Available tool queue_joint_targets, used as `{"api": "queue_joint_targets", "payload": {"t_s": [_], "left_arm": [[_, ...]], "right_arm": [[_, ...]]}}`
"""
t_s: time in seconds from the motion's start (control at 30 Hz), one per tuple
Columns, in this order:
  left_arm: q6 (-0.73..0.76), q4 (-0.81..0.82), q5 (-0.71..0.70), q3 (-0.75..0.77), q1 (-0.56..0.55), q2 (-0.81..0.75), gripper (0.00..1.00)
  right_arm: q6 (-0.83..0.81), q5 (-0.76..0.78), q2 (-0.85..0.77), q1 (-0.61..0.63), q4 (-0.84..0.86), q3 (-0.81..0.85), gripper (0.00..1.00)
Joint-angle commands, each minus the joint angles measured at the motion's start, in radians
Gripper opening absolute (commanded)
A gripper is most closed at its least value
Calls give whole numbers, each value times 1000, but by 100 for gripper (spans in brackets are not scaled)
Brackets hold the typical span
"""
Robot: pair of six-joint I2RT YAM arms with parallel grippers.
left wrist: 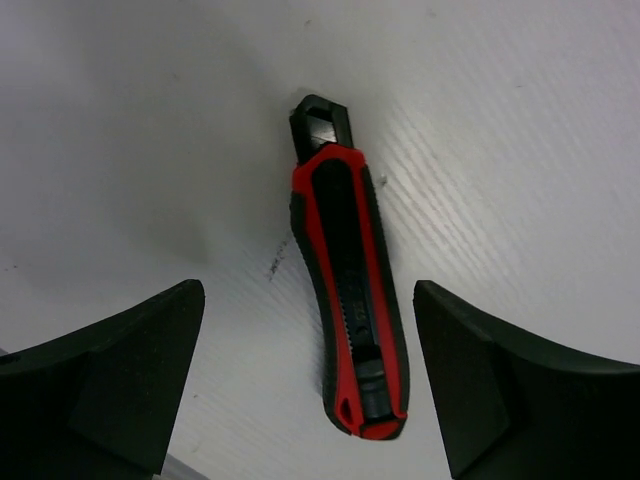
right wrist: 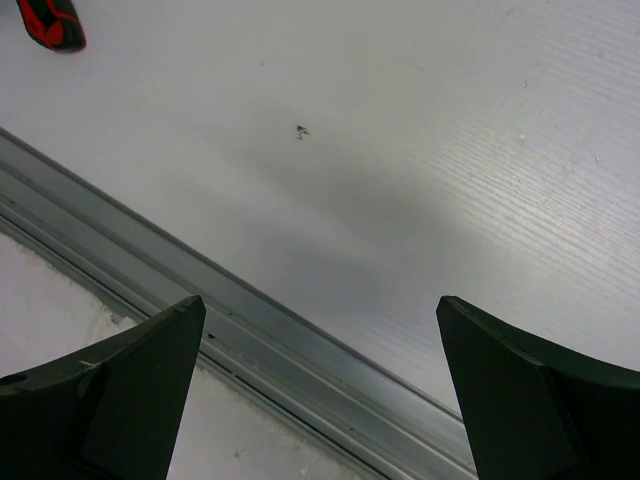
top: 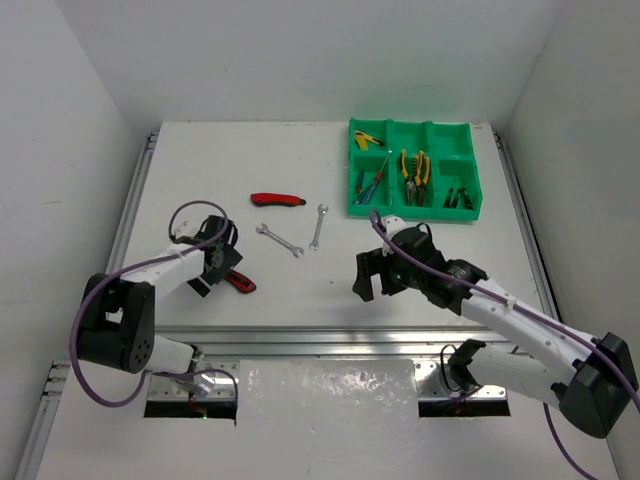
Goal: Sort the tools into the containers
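A red and black utility knife point(left wrist: 348, 300) lies flat on the white table between my left gripper's open fingers, untouched; from above it shows beside my left gripper point(top: 222, 268) as a red tip point(top: 240, 283). A second red knife point(top: 277, 200) and two silver wrenches point(top: 280, 240) point(top: 318, 226) lie mid-table. The green tray point(top: 414, 208) at the far right holds yellow pliers point(top: 414, 174), screwdrivers point(top: 371, 182) and other tools. My right gripper point(top: 372, 275) is open and empty above bare table near the front rail, and the knife's end shows in its view point(right wrist: 52, 24).
A metal rail point(right wrist: 280, 350) runs along the table's near edge, below the right gripper. White walls close in the table at the back and both sides. Purple cables loop over both arms.
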Motion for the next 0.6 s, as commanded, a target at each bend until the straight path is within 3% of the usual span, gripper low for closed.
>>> {"api": "queue_joint_targets", "payload": {"t_s": [0.0,0.1,0.2,0.23,0.3,0.33,0.4,0.5,0.57], "left_arm": [[-35,109,-7,-39,4,33,83],[-22,154,15,-50,7,80,81],[-3,184,42,-48,7,122,61],[-3,186,47,-48,7,135,45],[-3,194,62,-59,7,140,32],[-3,194,65,-65,7,130,17],[1,207,90,-97,1,94,0],[-14,230,116,-166,-71,-95,0],[-49,267,126,-198,-166,-204,0]], "right_arm": [[11,-7,-14,7,20,-25,99],[11,-34,-6,7,39,-28,99],[13,-71,6,9,59,-34,99],[14,-92,11,9,65,-37,99],[8,-137,13,10,104,-43,99],[-2,-181,3,9,141,-52,99],[3,-391,-10,9,337,-118,99],[117,-561,50,10,614,-195,99],[160,-585,125,15,677,-164,99]]}}
